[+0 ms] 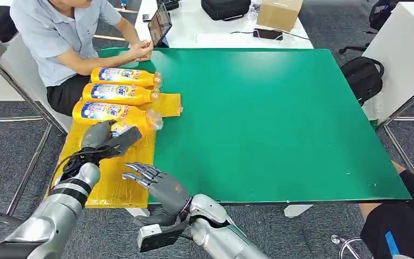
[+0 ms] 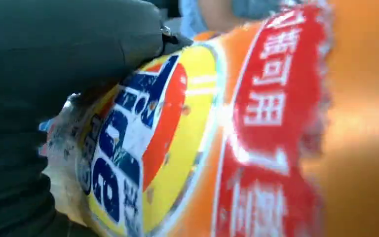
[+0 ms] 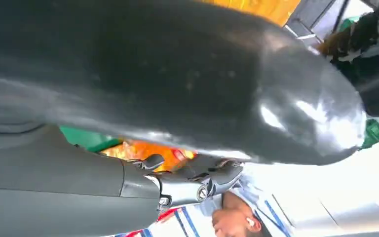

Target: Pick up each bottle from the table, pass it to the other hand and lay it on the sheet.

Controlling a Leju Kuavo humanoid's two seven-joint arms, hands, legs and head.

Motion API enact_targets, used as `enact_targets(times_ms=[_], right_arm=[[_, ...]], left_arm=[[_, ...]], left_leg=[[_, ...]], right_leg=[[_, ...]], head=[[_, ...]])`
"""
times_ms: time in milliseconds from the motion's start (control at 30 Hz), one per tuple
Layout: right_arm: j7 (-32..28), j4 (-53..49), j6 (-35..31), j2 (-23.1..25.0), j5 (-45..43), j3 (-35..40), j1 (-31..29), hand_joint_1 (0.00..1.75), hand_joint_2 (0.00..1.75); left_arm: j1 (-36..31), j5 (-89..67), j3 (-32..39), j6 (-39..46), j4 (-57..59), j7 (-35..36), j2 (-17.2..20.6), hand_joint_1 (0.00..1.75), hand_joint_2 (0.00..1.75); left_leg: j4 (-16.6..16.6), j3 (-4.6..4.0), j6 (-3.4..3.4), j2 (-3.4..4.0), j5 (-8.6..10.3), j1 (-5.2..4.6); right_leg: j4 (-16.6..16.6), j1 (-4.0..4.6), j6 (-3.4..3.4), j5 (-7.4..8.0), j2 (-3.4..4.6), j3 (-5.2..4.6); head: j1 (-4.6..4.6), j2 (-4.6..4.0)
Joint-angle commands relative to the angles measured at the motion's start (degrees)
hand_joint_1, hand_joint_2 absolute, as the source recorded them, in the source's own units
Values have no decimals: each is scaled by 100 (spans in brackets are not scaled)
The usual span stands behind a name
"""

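Bottles (image 1: 119, 93): 4 glossy yellow plastic, on crinkly sheet (image 1: 113, 178); left hand (image 1: 105, 138) grips nearest; right hand (image 1: 156, 183) splayed, holding nothing.

four bottles (image 1: 123, 76), one sheet (image 1: 116, 178), two people (image 1: 64, 32)

The head view looks forward and down from high on the robot, taking in the whole green tabletop (image 1: 259, 124) with the yellow sheet (image 1: 124, 178) at lower left of the frame. The left wrist view sits very close against a bottle (image 2: 187, 148), its label blurred by nearness. The right wrist view, turned over, looks past its own robot hand (image 3: 187, 182) toward the seated person (image 3: 237, 222), whom the head view shows at upper left.
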Motion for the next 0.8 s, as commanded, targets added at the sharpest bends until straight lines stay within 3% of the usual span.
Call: enact_targets(times_ms=[33, 267, 300, 333, 367, 533, 700, 800], right_arm=[[-182, 430, 45, -61, -183, 266, -247, 0, 0], [-225, 343, 73, -61, -340, 257, -291, 0, 0], [-225, 307, 42, -64, -338, 287, -300, 0, 0], [-225, 303, 43, -66, -352, 294, -306, 0, 0], [-225, 285, 53, -64, -375, 307, -310, 0, 0], [-225, 183, 93, -88, -499, 377, -308, 0, 0], [-225, 190, -49, -158, -862, 727, -368, 0, 0], [-225, 218, -105, -179, -986, 855, -396, 0, 0]], left_arm=[[-528, -359, -715, -283, 1296, -19, 439, 175, 175], [-625, -420, -898, -651, 1183, -343, 607, 171, 175], [-679, -497, -1031, -751, 1199, -397, 626, 119, 175], [-715, -508, -1072, -788, 1201, -417, 637, 47, 175], [-748, -537, -1125, -834, 1212, -435, 644, 0, 175], [-817, -335, -1095, -995, 1176, -742, 579, 0, 175], [-333, 1505, -248, -2014, 493, -1690, 485, 0, 175], [-76, 2050, -268, -2261, 109, -1544, 456, 0, 175]], left_leg=[[-4, 19, 5, 12, -4, 0], [-3, 28, 2, 15, -2, 1], [-3, 31, 0, 16, -1, 2], [-2, 24, -3, 13, 2, -1], [-2, 31, -3, 15, 0, 0], [1, 29, -3, 9, 2, 2], [-2, 19, -6, 6, 5, 0], [-10, 36, -3, 12, 2, -4]], right_leg=[[-3, 2, -11, -1, 6, 15], [9, 6, -21, -1, 4, 13], [11, 7, -24, -1, 4, 14], [15, 3, -17, 0, 4, 7], [18, 6, -22, -3, 3, 12], [24, 7, -22, -3, -2, 12], [22, 3, -12, -2, -1, 3], [16, -1, -17, -4, 3, 20]], head=[[2, 0], [2, 0], [0, 0], [2, 0], [0, 0], [2, 0], [2, 0], [2, 0]])
